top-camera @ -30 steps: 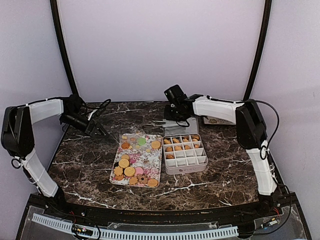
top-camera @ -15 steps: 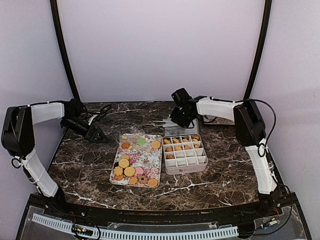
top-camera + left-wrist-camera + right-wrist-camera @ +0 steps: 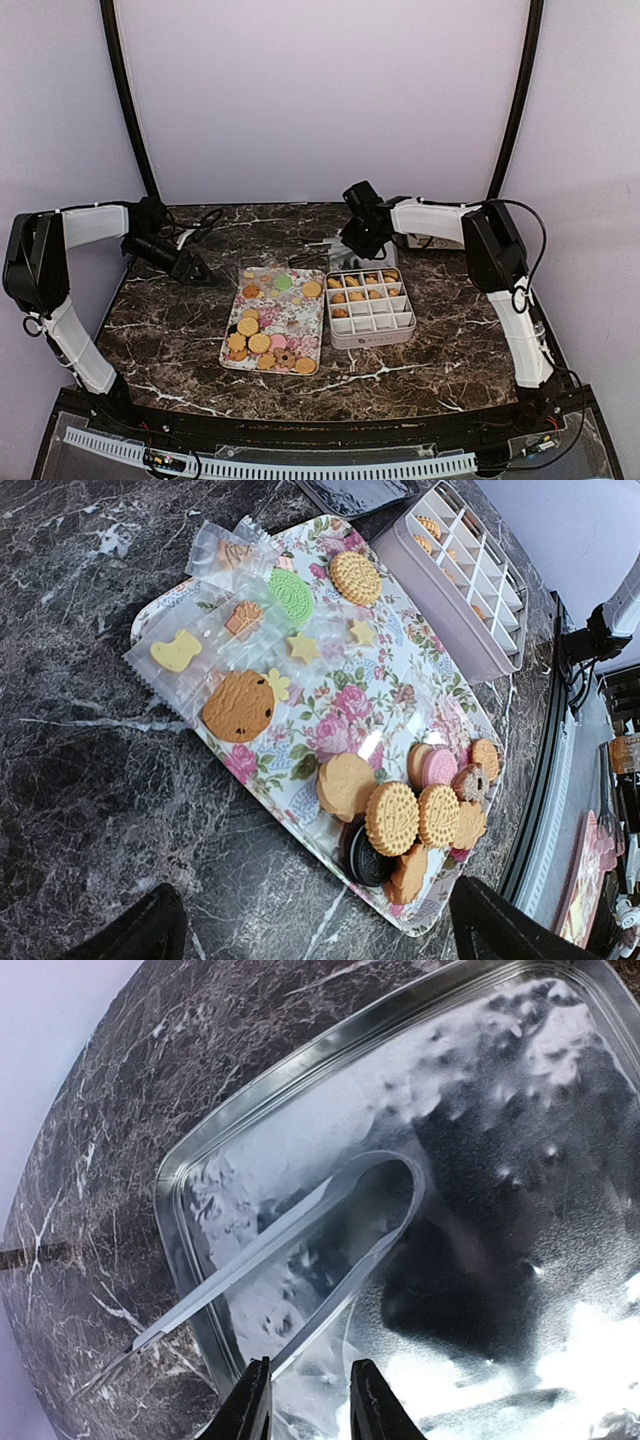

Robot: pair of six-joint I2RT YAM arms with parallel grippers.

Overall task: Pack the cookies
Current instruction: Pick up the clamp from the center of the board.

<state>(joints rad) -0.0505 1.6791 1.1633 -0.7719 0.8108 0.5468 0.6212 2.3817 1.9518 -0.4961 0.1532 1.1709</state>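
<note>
Hovering over the tongs (image 3: 300, 1250) in the metal lid (image 3: 480, 1160), the right gripper (image 3: 308, 1400) shows fingers slightly apart; closure should be centred on both blades. Cookies (image 3: 400, 815) remain on the floral tray (image 3: 400, 695); left gripper fingers (image 3: 130, 930) are spread.

High rear overview; low left-wrist view sharing its floral tray (image 3: 420, 695); right-wrist close-up on tongs (image 3: 300, 1250).
</note>
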